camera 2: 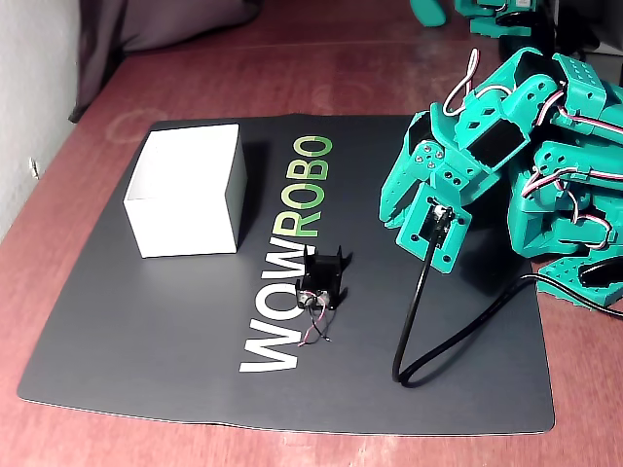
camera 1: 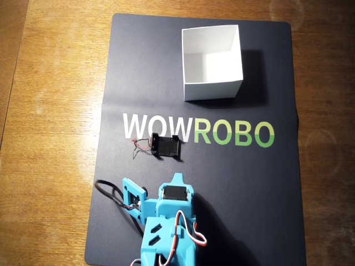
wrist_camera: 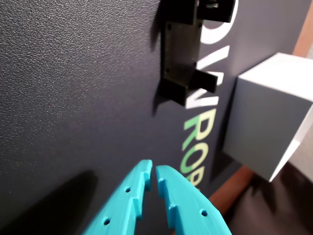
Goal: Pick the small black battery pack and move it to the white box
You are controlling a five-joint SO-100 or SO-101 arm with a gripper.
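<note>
The small black battery pack [camera 1: 165, 146] lies on the dark mat just under the "WOWROBO" lettering, with thin red and black wires [camera 1: 138, 147] trailing to its left. It also shows in the wrist view [wrist_camera: 183, 63] and the fixed view [camera 2: 323, 277]. The white box [camera 1: 212, 61] stands open and empty at the mat's far end, and shows in the wrist view [wrist_camera: 266, 122] and the fixed view [camera 2: 190, 190]. My teal gripper [camera 1: 177, 177] is shut and empty, its tips [wrist_camera: 152, 170] a short way from the pack and pointing toward it. In the fixed view the gripper [camera 2: 389, 212] hangs low over the mat.
The dark mat [camera 1: 249, 194] lies on a wooden table [camera 1: 50, 111]. A black cable [camera 2: 419, 331] loops over the mat beside the arm. More teal arm parts [camera 2: 565, 165] stand at the right of the fixed view.
</note>
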